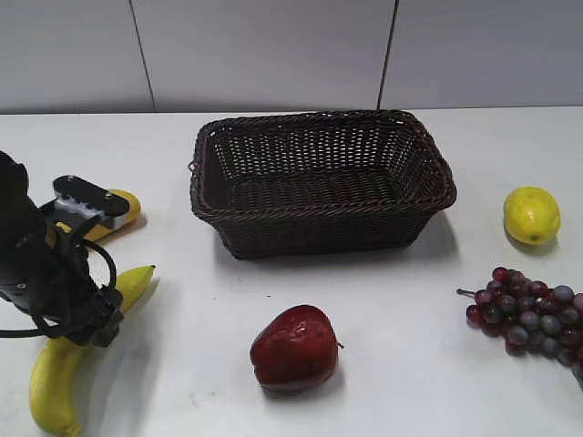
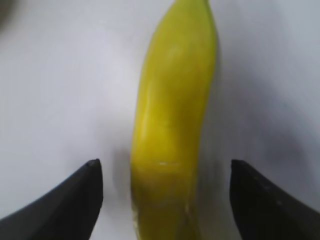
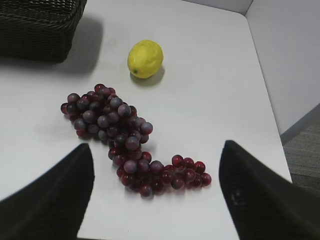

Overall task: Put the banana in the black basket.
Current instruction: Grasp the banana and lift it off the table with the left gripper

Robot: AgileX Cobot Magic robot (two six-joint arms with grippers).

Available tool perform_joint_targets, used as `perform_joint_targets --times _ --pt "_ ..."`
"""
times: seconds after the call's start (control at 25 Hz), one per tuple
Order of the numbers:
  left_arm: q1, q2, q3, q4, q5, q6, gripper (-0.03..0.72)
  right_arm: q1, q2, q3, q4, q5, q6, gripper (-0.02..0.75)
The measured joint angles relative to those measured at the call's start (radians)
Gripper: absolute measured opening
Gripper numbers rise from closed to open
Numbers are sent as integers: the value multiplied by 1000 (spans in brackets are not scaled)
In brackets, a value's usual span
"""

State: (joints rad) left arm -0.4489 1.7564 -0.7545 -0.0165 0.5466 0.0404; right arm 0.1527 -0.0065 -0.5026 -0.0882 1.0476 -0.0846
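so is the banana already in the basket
No, the banana lies on the table left of the empty black basket, under the left gripper.

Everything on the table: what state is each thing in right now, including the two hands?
Banana: lying on the table, not gripped.
Left hand: open, straddling the banana.
Right hand: open, above the grapes.
Basket: upright, empty.
Lemon: resting right of the basket.
Apple: resting in front of the basket.

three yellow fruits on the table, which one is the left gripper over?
The banana, long and curved at front left, lying between the open left gripper fingers. The lemon sits far right; the stubby yellow-orange fruit lies behind the arm.
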Motion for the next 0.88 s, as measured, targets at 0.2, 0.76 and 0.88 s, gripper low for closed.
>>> perform_joint_targets --times 0.2,0.76,0.88 --pt "0 0 0 2 14 0 303 0 0 0 1 0 0 593" --pt "0 -62 -259 140 338 48 300 0 0 0 1 0 0 593" --pt "0 -63 -394 141 431 141 300 0 0 0 1 0 0 593"
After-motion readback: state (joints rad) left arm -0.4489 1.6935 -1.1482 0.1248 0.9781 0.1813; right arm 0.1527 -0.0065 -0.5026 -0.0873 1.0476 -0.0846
